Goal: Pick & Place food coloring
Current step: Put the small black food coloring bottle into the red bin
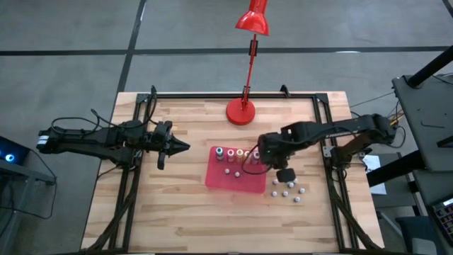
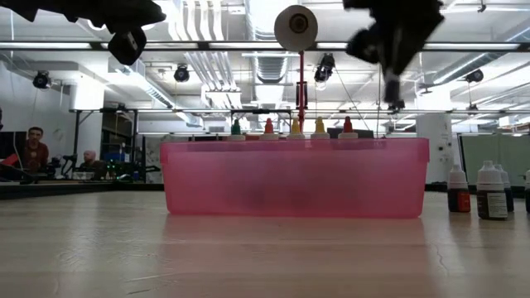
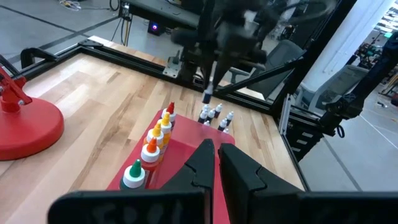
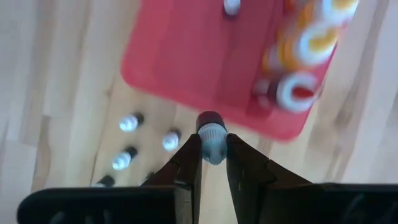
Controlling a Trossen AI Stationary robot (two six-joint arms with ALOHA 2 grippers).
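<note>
A flat red tray (image 1: 237, 177) lies mid-table. Several food coloring bottles with green, orange, yellow and red caps (image 3: 151, 149) stand in a row along its far side. More small bottles with white caps (image 1: 287, 191) stand on the wood at the tray's right. My right gripper (image 4: 213, 140) hangs beside the middle of the tray's right edge, shut on one small bottle (image 4: 211, 127). My left gripper (image 1: 185, 146) is shut and holds nothing. It waits level above the table, left of the tray. My right gripper pinches the small bottle's pale cap end (image 4: 212, 144) between its two fingers. The fingers come from above, pointing steeply down. The bottle hangs below them with its dark body (image 4: 211, 118) downward, lifted clear of the table and the tray.
A red desk lamp stands with its round base (image 1: 241, 111) at the table's far middle. A black frame (image 1: 212, 95) runs round the table's edges. Two small pale things (image 1: 232, 172) lie in the tray. Bare wood stretches across the near side.
</note>
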